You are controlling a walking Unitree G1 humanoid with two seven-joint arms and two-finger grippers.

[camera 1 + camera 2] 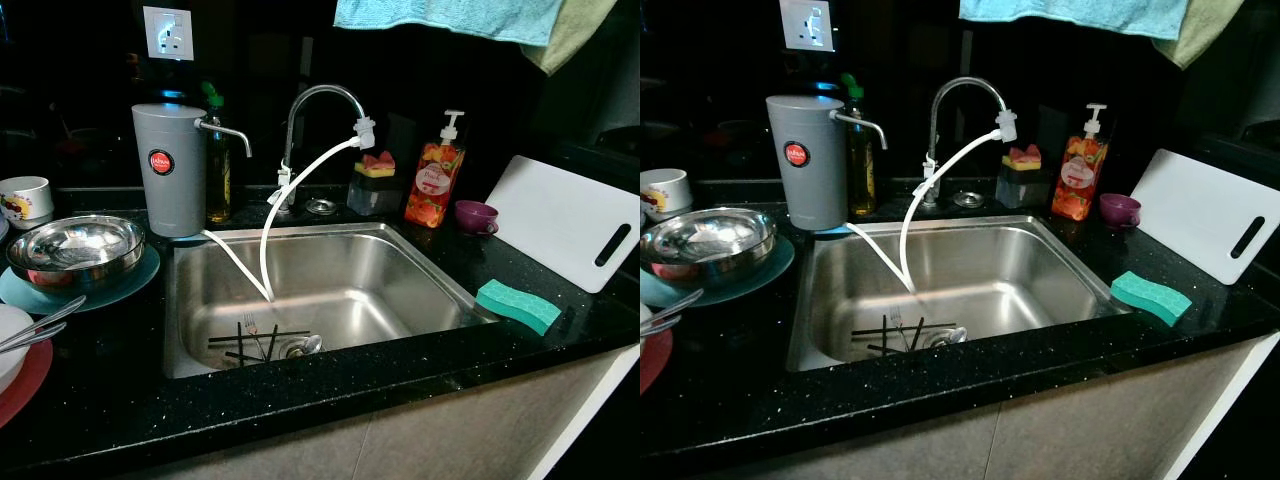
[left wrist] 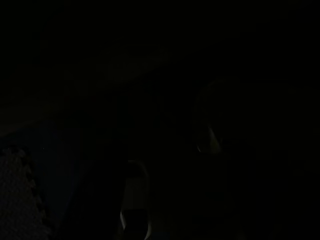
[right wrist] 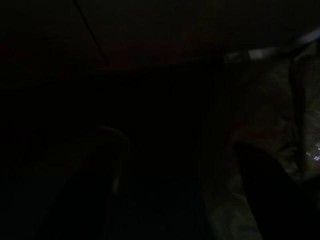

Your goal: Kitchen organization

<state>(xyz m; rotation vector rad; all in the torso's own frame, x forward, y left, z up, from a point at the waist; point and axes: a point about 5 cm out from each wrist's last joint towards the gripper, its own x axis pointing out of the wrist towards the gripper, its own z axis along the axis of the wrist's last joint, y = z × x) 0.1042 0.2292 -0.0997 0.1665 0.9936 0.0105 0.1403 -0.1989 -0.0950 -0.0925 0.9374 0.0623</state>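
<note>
Before me a steel sink (image 1: 400, 262) is set in the black counter (image 1: 120, 385); a fork (image 1: 254, 333) and spoon (image 1: 308, 345) lie at its drain. Steel bowls (image 1: 75, 248) sit left on a teal plate (image 1: 140, 275), a green sponge (image 1: 517, 304) right, near a white board (image 1: 560, 220). My tools hang in shade (both wrist views too dark), so I cannot tell their state.

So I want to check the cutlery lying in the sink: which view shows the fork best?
The left eye view: the fork lies near the drain in the sink, among black chopsticks. The right eye view shows it too, slightly smaller. Both wrist views are too dark to make it out.
</note>
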